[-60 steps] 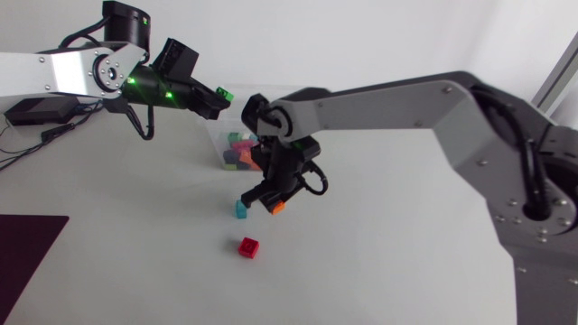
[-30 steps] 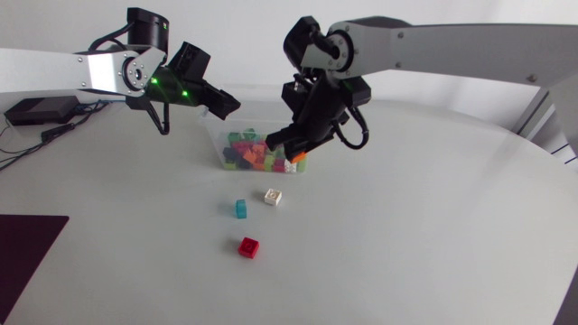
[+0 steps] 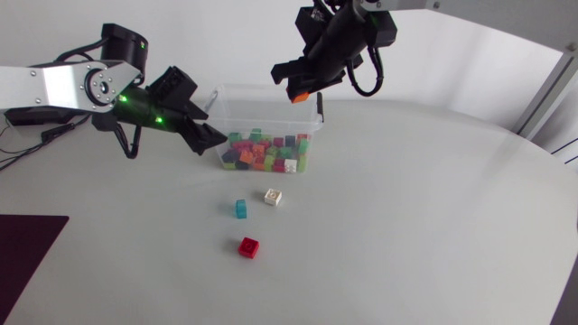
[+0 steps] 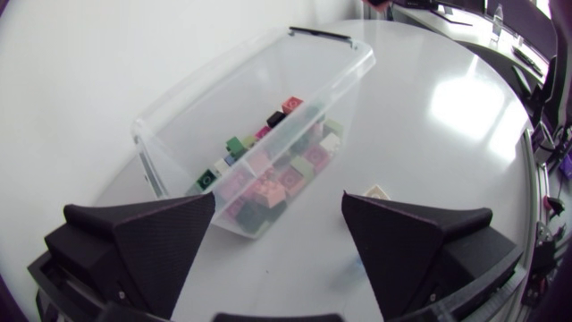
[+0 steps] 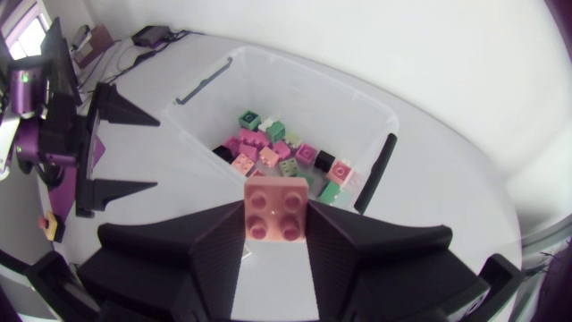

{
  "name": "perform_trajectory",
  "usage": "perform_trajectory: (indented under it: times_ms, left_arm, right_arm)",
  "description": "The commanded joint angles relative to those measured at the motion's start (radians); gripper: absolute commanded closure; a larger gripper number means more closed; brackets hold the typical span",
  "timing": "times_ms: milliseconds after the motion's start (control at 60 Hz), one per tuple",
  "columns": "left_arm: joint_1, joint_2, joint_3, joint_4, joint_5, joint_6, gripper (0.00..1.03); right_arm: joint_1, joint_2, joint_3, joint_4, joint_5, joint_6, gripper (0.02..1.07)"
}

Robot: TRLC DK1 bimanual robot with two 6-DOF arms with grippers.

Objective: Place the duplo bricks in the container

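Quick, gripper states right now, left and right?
Left gripper: open, holding nothing.
Right gripper: shut on an orange brick, above the container.

Head overhead; both wrists look down, close, sharing container.

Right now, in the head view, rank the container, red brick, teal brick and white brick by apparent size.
1. clear container
2. red duplo brick, slightly larger-looking, but nearer the camera
3. teal brick and white brick: too alike to rank
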Motion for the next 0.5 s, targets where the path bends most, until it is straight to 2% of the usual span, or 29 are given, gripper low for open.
perform_trajectory:
  times_ms: [0,167,483]
  left_arm:
    - [-0.007,-0.022,-0.056,-0.021,0.023,0.077,0.04]
    - [-0.034,-0.014,-0.101,-0.057,0.023,0.157,0.04]
    - [-0.050,0.009,-0.147,-0.093,0.023,0.229,0.04]
  right_arm:
    - [-0.013,0.044,0.023,0.012,-0.010,-0.007,0.73]
    - [-0.035,0.078,0.059,0.041,-0.030,-0.007,0.73]
    - [-0.061,0.165,0.102,0.129,-0.041,-0.018,0.73]
